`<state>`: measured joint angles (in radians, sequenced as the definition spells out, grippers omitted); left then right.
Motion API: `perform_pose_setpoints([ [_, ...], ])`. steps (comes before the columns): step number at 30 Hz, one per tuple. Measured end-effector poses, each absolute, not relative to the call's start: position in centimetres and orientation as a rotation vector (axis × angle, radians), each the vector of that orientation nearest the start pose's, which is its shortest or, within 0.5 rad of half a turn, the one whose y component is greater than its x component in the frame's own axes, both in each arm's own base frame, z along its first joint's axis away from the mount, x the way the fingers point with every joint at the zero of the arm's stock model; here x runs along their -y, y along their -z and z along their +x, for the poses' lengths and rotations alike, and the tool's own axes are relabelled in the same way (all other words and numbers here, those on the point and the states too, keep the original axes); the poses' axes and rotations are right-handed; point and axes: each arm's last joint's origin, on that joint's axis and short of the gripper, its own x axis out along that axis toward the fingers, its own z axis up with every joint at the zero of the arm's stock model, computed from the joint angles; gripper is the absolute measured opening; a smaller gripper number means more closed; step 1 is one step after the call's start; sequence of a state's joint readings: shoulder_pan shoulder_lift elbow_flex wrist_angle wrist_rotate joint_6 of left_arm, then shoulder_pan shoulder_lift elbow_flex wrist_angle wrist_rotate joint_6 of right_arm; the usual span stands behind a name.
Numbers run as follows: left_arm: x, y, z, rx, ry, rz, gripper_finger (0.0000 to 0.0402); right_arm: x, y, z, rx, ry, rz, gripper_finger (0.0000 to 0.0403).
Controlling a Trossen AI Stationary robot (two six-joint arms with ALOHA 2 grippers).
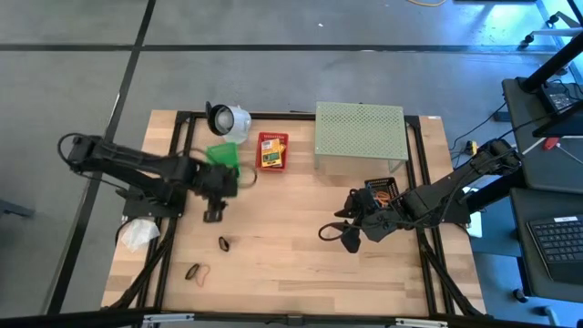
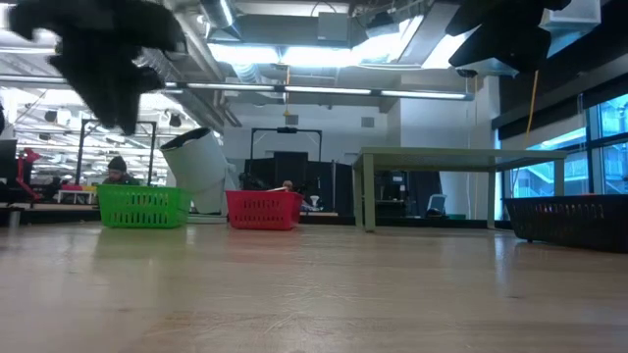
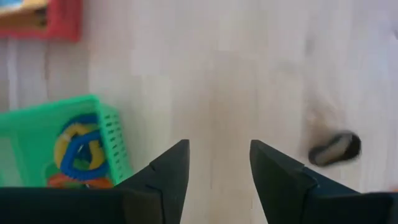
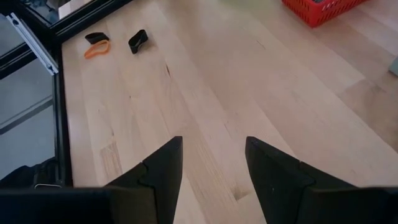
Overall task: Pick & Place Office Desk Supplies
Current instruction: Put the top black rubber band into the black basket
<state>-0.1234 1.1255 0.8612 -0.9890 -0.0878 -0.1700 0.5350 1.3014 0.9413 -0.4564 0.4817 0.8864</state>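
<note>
From above, the left gripper [image 1: 215,215] was seen over the wooden surface [image 1: 291,255] just beside the green basket [image 1: 222,155], jaws parted and empty. A black rubber band [image 1: 224,243] lay near it, with two more loops [image 1: 197,271] beyond. A crayon box [image 1: 271,151] sat in the red basket [image 1: 272,137]. The right gripper [image 1: 339,232] was held well apart from the green basket, near the black basket [image 1: 381,193].

In the left wrist view, coloured bands [image 3: 78,149] were seen inside the green basket.

In the right wrist view, the jaws were seen parted, gripping nothing.
</note>
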Motion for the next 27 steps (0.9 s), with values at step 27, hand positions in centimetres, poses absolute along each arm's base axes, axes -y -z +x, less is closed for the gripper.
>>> perform_pose_setpoints([
  [27,13.9,-15.8,20.5,-1.495,0.304,0.362,0.0242,-13.3,-24.2,24.7,-0.718,0.235,0.472,0.0176],
])
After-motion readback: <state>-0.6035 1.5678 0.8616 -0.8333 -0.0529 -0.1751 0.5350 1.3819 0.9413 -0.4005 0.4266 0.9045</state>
